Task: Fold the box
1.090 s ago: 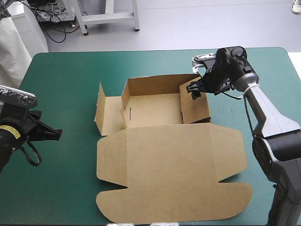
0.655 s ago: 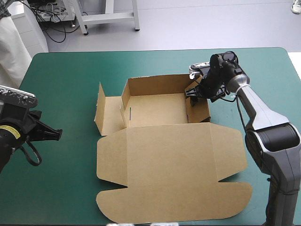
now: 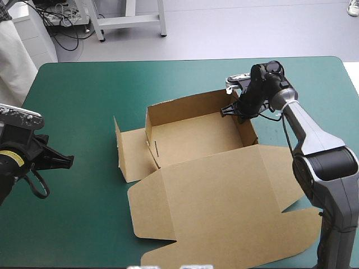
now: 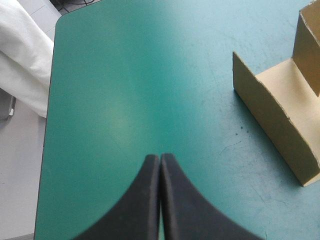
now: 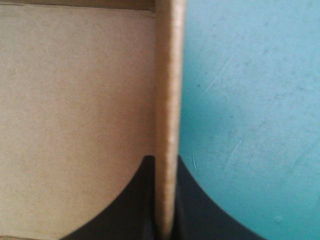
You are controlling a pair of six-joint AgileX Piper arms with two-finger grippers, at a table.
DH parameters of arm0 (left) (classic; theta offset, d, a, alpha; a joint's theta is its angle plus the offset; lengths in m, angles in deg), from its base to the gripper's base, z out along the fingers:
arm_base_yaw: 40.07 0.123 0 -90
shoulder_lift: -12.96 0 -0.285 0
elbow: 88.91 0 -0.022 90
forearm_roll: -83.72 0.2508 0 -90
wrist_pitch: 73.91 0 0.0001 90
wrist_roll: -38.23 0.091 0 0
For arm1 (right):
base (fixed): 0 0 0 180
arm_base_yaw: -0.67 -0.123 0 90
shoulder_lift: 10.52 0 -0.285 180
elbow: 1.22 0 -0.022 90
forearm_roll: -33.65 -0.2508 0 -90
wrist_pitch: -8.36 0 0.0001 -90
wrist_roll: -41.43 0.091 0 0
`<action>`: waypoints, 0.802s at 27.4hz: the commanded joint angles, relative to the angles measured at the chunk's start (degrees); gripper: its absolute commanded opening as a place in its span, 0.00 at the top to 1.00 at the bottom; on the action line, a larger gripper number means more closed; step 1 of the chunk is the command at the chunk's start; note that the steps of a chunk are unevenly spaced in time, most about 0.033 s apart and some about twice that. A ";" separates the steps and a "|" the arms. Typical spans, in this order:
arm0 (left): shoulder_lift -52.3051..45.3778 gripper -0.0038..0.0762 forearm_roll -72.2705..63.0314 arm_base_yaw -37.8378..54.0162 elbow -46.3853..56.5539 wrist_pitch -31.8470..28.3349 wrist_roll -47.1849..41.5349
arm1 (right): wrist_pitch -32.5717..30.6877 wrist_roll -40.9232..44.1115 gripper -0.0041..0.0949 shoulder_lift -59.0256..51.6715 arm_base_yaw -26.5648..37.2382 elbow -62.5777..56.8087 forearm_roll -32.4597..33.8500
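The brown box (image 3: 196, 140) lies mid-table as an open tray, its back and right walls raised, its left flap (image 3: 130, 151) partly up, and the big lid (image 3: 224, 207) flat toward the front. My right gripper (image 3: 240, 110) is shut on the box at the top of its right wall near the back corner. In the right wrist view the wall's edge (image 5: 167, 120) runs upright between my two fingers (image 5: 145, 200). My left gripper (image 3: 66, 161) is shut on nothing, well above the teal-green cover to the left of the box. Ahead of its joined fingertips (image 4: 160, 159) and off to one side stands the left flap (image 4: 275, 125).
The teal-green table (image 3: 84, 101) shows bare cover to the left of and behind the box. A white draped thing (image 3: 14, 61) stands just beyond the table's left far corner. The lid's front corner reaches the table's front edge (image 3: 168, 263).
My right gripper has shut on the right wall. The whole box has turned and slid, its lid swinging toward the front right. The left arm has stayed put.
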 commanded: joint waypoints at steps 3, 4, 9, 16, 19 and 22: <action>-0.46 0.99 0.59 -0.09 -1.52 -3.40 -2.28 | -0.80 -4.63 0.98 -9.14 1.23 1.87 0.02; -0.46 0.99 0.86 -0.09 -1.52 -3.40 -2.73 | -0.80 -6.32 0.98 -11.00 1.77 1.87 -0.22; -0.46 0.99 0.62 -0.09 -1.52 -3.40 -2.85 | -0.80 -8.90 0.98 -17.55 5.70 1.87 -3.82; -0.46 0.99 0.54 -0.09 -1.52 -3.40 -2.98 | -0.80 -13.51 0.98 -25.45 12.73 1.67 -13.59; -0.46 0.99 0.54 -0.09 -1.52 -3.40 -3.87 | -0.92 -15.91 0.98 -28.48 15.53 1.67 -18.23; -0.46 0.99 0.54 -0.09 -1.52 -3.40 -3.97 | -0.92 -16.96 0.98 -31.07 17.49 1.67 -20.53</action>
